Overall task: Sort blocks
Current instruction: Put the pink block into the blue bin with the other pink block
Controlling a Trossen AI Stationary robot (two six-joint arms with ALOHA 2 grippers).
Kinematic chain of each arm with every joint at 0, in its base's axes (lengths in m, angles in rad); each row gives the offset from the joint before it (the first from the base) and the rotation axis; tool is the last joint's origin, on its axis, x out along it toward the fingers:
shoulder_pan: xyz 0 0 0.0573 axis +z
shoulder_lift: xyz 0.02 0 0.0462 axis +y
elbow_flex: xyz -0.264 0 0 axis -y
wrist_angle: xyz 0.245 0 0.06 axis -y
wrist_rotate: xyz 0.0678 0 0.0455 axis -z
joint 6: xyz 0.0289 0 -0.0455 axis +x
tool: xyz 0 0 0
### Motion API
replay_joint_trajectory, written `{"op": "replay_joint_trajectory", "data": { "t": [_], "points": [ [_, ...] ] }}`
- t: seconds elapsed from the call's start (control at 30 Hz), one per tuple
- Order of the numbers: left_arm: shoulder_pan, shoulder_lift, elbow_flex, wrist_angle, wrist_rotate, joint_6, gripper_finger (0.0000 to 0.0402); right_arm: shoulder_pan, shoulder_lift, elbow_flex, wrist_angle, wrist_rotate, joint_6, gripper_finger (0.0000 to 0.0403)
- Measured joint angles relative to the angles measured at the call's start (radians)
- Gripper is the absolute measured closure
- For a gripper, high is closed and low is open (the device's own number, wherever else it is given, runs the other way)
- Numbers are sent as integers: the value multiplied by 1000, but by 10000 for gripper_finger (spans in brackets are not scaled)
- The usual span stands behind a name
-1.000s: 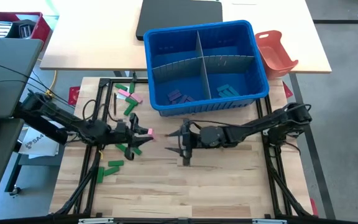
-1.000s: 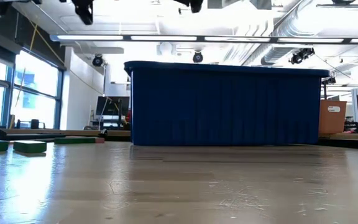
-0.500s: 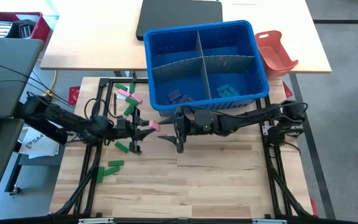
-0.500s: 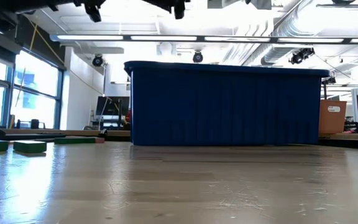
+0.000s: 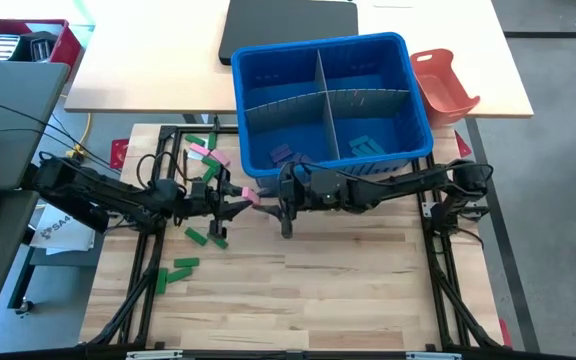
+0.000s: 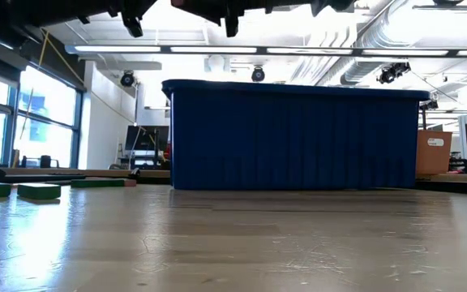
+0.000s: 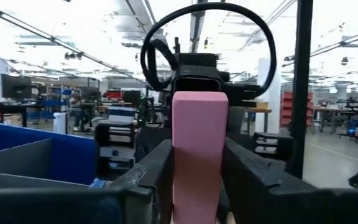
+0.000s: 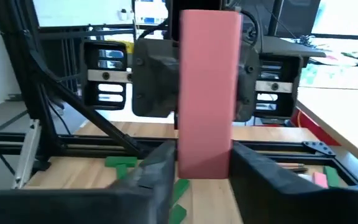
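My left gripper is shut on a pink block above the table, left of the blue bin. My right gripper faces it from the right and is shut on the same block. Both show at the top of the low view, left and right. Purple blocks and blue blocks lie in the bin's near compartments. Green and pink blocks lie flat on the table at the left, with more green ones nearer. My left gripper pinches the pink block's two long sides between its two fingers at one end. The fingers are level and come from the table's left, along the block. The block sticks out past them, clear of the table. My right gripper has its two fingers against the two long sides of the block's other end. The fingers are level and come from the table's right, along the block. The block is held in the air between both grippers.
The blue bin has a grey divider that splits it into compartments. An orange-red tray stands right of it. Green blocks lie at the left in the low view. Bare wooden table lies nearer.
My right gripper has gone toward the table's left and far edge, up to the pink block's free end. My left gripper has carried the block a little toward the right and far edge, keeping it clear of the table.
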Motion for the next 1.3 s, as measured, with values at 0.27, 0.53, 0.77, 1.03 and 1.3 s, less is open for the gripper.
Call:
{"op": "replay_joint_trajectory", "data": {
  "t": [0.27, 0.53, 0.77, 1.03, 1.3],
  "points": [
    [8, -45, 0, -117, -20, 2, 241, -7, -108, 65, -263, 261, -69, 306],
    [8, -104, -1, -417, -40, -53, 233, -234, -163, 622, -998, 419, 12, 306],
    [8, -98, -1, -421, -42, -76, 232, -759, 16, 1042, -1509, 120, 301, 306],
    [8, -98, -1, -420, -83, -75, 232, -1031, 283, 1104, -1491, -190, 411, 306],
    [9, -98, -1, -419, -156, -75, 232, -1116, 439, 1104, -1510, -178, 412, 306]
  ]
}}
